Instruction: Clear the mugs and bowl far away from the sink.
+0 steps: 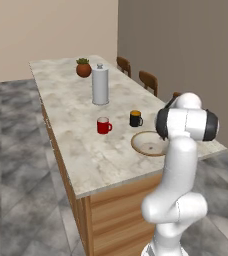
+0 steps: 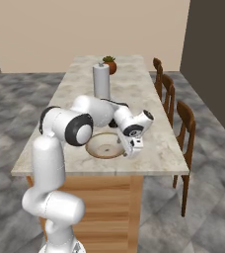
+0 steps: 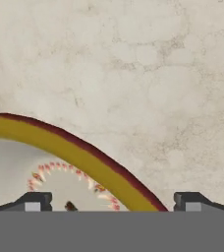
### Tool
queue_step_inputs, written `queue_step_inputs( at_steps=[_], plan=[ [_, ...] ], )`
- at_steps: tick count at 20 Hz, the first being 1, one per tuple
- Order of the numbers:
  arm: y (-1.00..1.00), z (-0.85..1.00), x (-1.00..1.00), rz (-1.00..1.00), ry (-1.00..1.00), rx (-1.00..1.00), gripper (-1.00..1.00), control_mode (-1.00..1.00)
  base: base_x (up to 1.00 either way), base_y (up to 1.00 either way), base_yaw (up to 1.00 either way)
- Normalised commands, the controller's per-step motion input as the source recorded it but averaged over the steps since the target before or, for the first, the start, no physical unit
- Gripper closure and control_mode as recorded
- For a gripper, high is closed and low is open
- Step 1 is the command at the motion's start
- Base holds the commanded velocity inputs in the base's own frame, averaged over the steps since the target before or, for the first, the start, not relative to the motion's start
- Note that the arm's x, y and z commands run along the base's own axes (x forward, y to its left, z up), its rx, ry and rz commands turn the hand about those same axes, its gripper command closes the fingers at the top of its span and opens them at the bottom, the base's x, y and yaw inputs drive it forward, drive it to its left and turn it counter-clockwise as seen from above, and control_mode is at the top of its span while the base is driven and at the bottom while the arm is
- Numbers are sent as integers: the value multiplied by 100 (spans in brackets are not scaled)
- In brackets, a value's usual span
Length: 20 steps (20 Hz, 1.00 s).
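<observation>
- gripper (image 2: 130,148) positioned low over the right edge of the bowl (image 2: 103,147), near the front end of the marble island countertop (image 1: 71,115).
- in the hand view, finger tips (image 3: 35,201) spread wide apart, one over the bowl's cream inside, the other (image 3: 192,201) over bare countertop (image 3: 133,74); tan-brown bowl rim (image 3: 74,152) passing between them, nothing pinched.
- bowl resting flat on the countertop close to the front edge, partly hidden by the arm in the left base view (image 1: 147,143).
- red mug (image 1: 104,125) upright on the countertop, behind and to the left of the bowl, apart from it.
- black mug (image 1: 135,118) with orange-yellow inside upright just behind the bowl, near the red mug but not touching.
- tall white canister (image 1: 100,86) upright near the middle of the island, beyond both mugs; also seen in the right base view (image 2: 101,81).
- small potted plant (image 1: 83,67) in a brown pot at the far end of the countertop.
- wooden chairs (image 2: 183,133) lined along the right side of the island.
</observation>
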Motion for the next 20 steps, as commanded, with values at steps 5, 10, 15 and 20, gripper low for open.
queue_step_inputs(
  at_steps=[5, 10, 15, 20],
  plan=[
    [-33, 50, -16, 17, -13, 1, -100, -100, 0, 0, 0],
    [20, 73, -13, 20, -25, -15, -100, -100, 0, 0, 0],
    [100, 51, -61, 23, -69, -60, -100, -100, 0, 0, 0],
    [99, 57, -64, 22, -70, -66, -100, -100, 0, 0, 0]
  ],
)
